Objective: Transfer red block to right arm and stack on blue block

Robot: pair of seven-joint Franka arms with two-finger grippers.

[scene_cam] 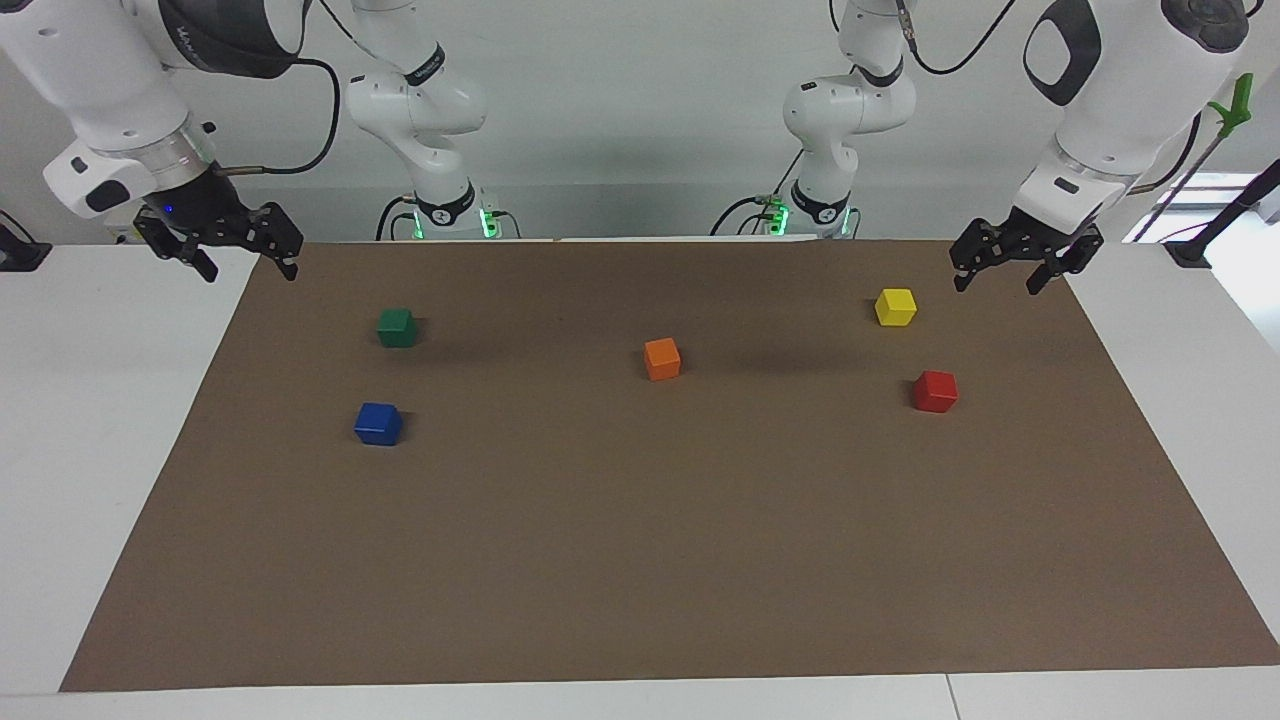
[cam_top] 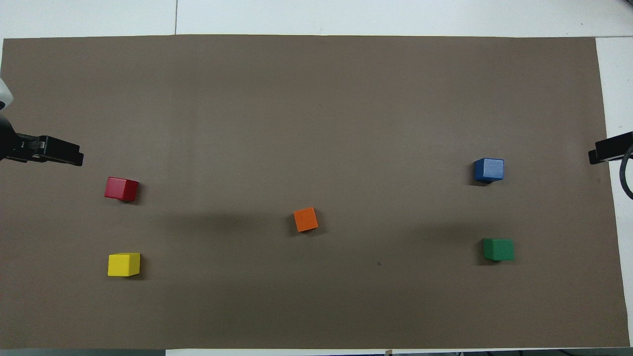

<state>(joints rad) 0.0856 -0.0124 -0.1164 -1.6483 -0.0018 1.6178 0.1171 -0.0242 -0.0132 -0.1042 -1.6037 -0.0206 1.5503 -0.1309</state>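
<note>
Green cube (scene_cam: 397,327), orange cube (scene_cam: 662,359), yellow cube (scene_cam: 895,307) on brown mat (scene_cam: 640,560).

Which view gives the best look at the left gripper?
The facing view: the whole left gripper shows there, open and empty, raised at the mat's edge near the yellow block. The overhead view catches only its dark tips at the frame's edge.

In the facing view, the red block (scene_cam: 935,391) sat at the frame's right, below the yellow block (scene_cam: 895,307). The orange block (scene_cam: 662,359) lay at centre. At the frame's left, the blue block (scene_cam: 378,423) sat below the green block (scene_cam: 397,327), all apart on the mat (scene_cam: 640,560).
</note>
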